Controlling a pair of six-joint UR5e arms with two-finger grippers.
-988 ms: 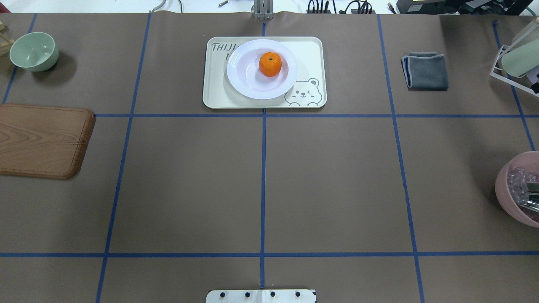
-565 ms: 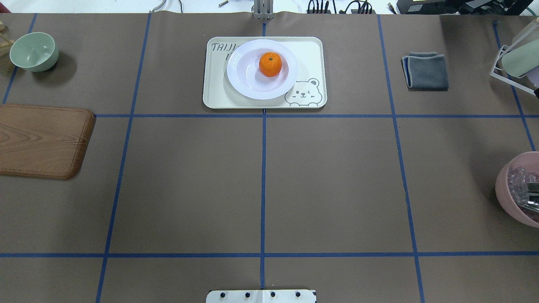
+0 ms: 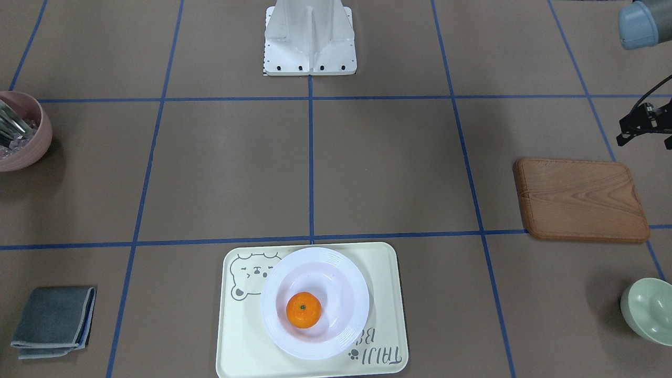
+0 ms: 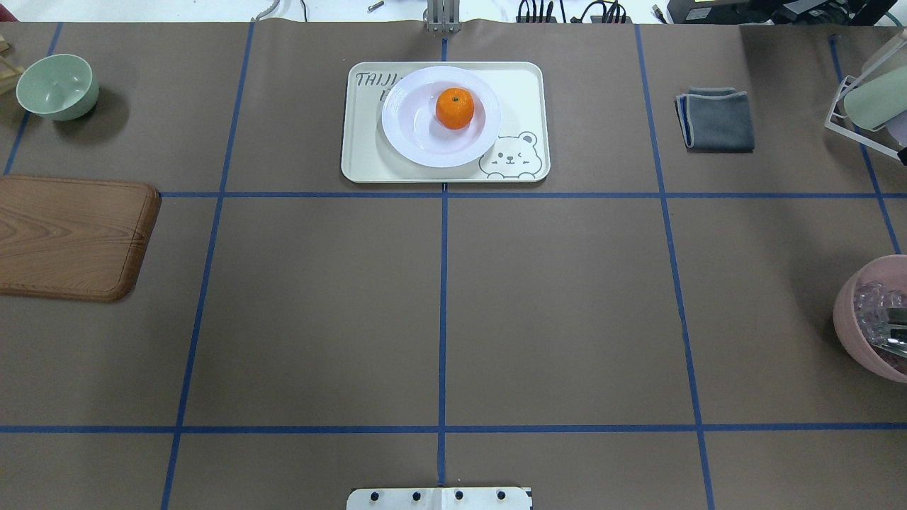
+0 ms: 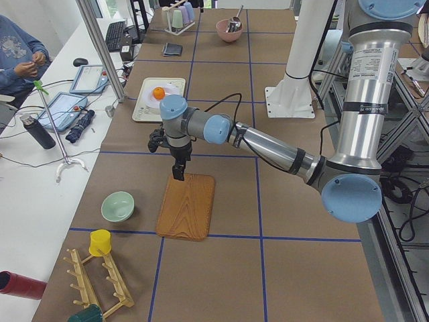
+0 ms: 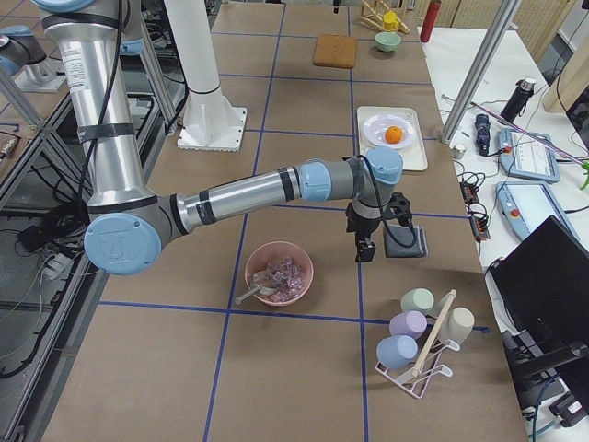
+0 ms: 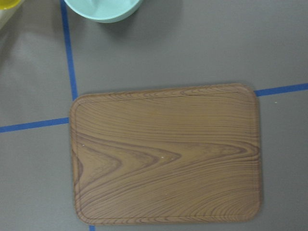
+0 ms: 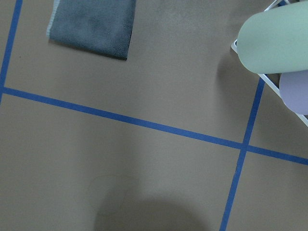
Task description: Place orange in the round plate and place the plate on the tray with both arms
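Observation:
The orange (image 4: 454,108) lies inside the round plate (image 4: 411,138), a glossy white plate with a ribbed rim. The plate rests on the cream bear tray (image 4: 361,159) at the table's far middle; in the front-facing view the orange (image 3: 303,310) sits left of the plate's centre. My left gripper (image 5: 178,173) hangs over the wooden board, far from the tray. My right gripper (image 6: 364,250) hangs beside the grey cloth, also well away. Neither wrist view shows fingers, but both grippers are open.
A wooden board (image 4: 71,237) and a pale green bowl (image 4: 57,86) lie on the left. A folded grey cloth (image 4: 717,119), a cup rack (image 4: 875,106) and a pink bowl (image 4: 854,319) holding utensils are on the right. A person sits beyond the table's far edge.
A dark part of the right gripper at the overhead view's right edge has slipped farther out of frame. Orange, plate and tray have not moved.

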